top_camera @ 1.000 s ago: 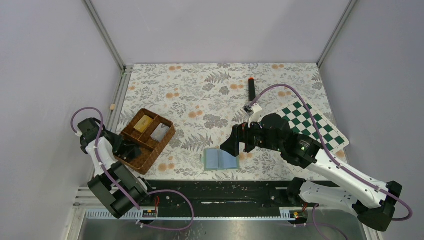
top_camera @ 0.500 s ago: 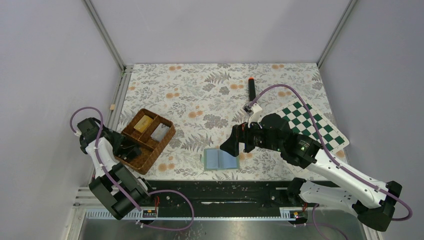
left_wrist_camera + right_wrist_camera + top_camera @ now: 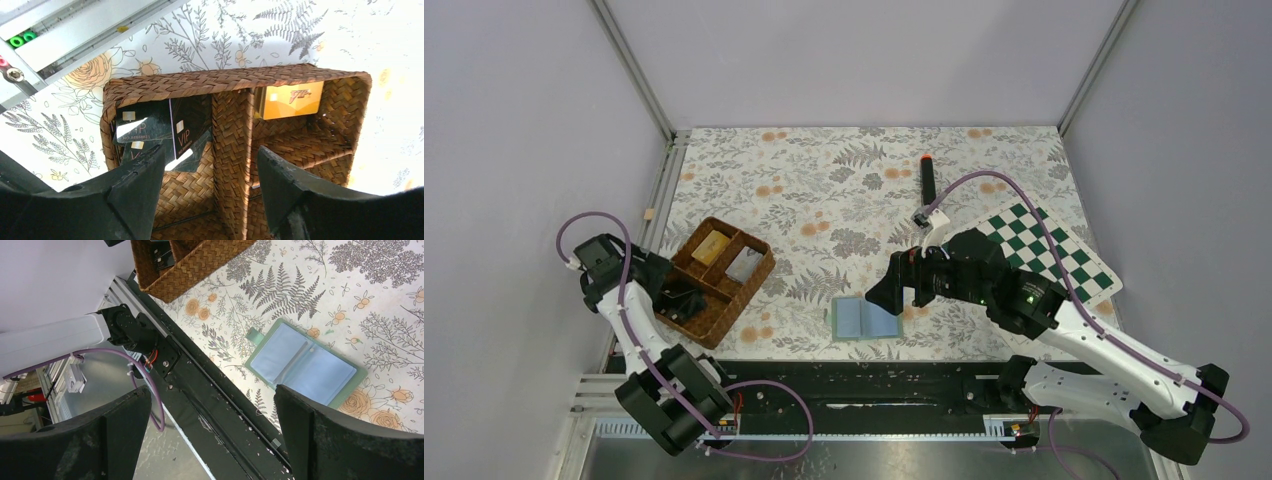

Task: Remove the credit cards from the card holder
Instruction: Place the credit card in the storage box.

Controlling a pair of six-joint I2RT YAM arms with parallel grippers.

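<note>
1. The left gripper [image 3: 210,167] hangs over the divided wicker tray [image 3: 227,82], its fingers spread and holding nothing. I judge it is there because the cards are dropped in this tray.
2. The dark credit cards [image 3: 157,127] lie in the compartment on the left of the left wrist view. They overlap, lean partly on the wall, and show silver "VIP" print and small chips.
3. The right gripper [image 3: 210,400] hovers above the card holder [image 3: 302,367], also spread and empty, probably to check it.
4. The card holder lies open and flat on the floral table [image 3: 844,190], near its front edge. Its light blue panels show no card, so the task seems almost done.
</note>
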